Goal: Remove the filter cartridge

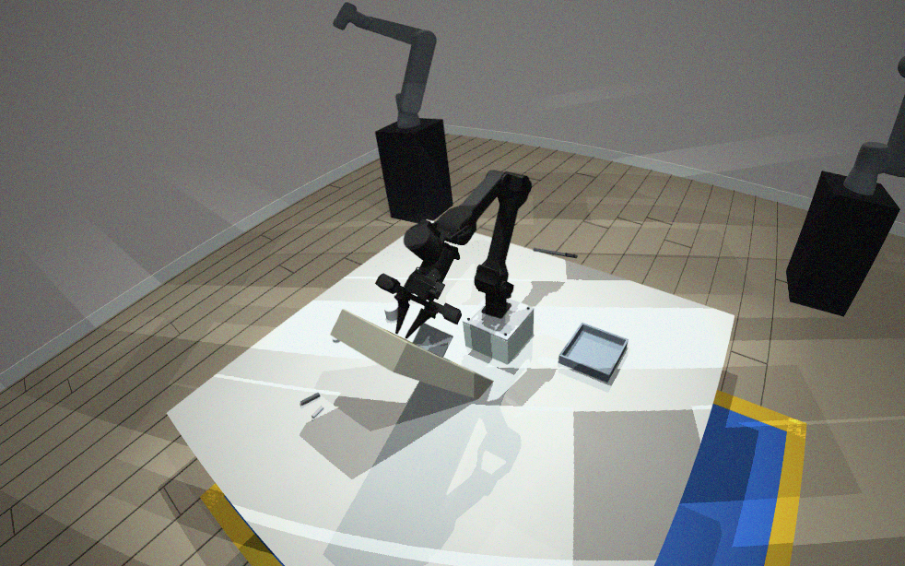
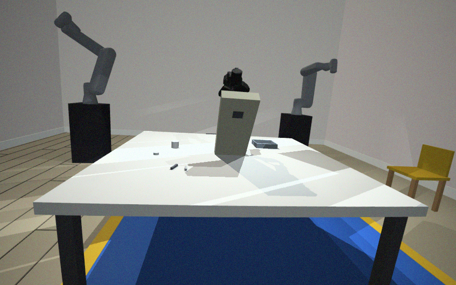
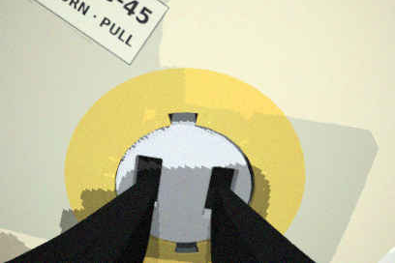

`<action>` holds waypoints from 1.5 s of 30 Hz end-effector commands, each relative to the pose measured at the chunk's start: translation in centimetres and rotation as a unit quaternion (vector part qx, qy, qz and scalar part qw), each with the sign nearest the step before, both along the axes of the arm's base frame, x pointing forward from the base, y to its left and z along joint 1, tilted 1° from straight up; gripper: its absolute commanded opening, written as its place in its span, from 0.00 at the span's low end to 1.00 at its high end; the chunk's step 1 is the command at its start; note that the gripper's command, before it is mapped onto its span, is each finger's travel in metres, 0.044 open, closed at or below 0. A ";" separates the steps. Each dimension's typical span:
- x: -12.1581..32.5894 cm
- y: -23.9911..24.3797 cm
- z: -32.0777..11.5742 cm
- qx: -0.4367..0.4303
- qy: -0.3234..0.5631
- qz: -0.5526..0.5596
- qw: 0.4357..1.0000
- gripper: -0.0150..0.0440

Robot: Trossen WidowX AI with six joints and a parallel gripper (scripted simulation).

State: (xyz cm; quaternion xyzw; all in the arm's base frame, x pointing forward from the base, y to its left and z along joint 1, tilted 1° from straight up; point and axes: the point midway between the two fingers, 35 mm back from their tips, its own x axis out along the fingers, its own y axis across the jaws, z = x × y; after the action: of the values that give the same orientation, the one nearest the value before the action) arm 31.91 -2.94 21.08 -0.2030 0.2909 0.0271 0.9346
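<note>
Blue matting (image 1: pixel 744 456) (image 2: pixel 222 251) spreads beneath your white desk (image 1: pixel 639 456) (image 2: pixel 134 191); the tray (image 1: pixel 579 367) (image 2: pixel 265 146) sits toward its right edge in the top view; your filter (image 3: pixel 184 146) is in the panel (image 1: pixel 406 355) (image 2: pixel 235 134) (image 3: pixel 339 88), ringed in yellow; your jaws (image 1: pixel 403 335) stand slightly apart, gripping nothing, tips at its two slots.

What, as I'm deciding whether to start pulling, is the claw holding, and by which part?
Nothing is held: the claw stands partly open at the slotted face of the filter cartridge, not clamped on it.
</note>
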 end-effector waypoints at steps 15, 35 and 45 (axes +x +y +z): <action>0.2 0.0 -0.1 -0.001 -0.002 0.001 1.000 0.41; 1.1 -0.1 -0.7 -0.001 -0.002 0.001 1.000 0.41; 1.3 -0.1 -0.8 -0.001 -0.002 0.001 1.000 0.41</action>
State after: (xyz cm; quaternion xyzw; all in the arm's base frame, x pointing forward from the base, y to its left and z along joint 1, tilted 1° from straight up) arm 32.98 -3.05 20.38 -0.2032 0.2895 0.0267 0.9350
